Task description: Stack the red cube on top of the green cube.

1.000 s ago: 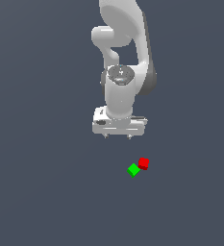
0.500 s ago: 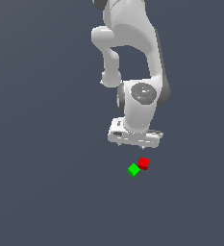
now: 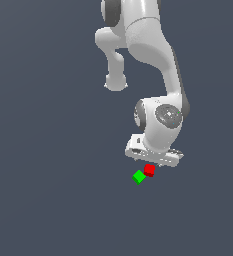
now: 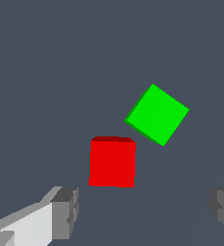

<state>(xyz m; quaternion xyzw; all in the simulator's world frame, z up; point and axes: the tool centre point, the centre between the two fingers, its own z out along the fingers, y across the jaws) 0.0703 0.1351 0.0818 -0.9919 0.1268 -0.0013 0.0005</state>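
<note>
The gripper (image 4: 144,211) has dropped to just above the red cube (image 3: 149,170), jaws spread wide and empty. The green cube (image 3: 139,177) sits just beside it, corners nearly touching, floor bare around both.

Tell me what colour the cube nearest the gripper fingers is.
Red: the red cube, clearest in the wrist view.

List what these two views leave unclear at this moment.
- End effector fingertips: exterior view, hidden behind the hand; wrist view, cut by the frame edge.
- Whether the red cube touches the green cube: corners nearly meet in both views.
- Height above the cubes: unclear.
</note>
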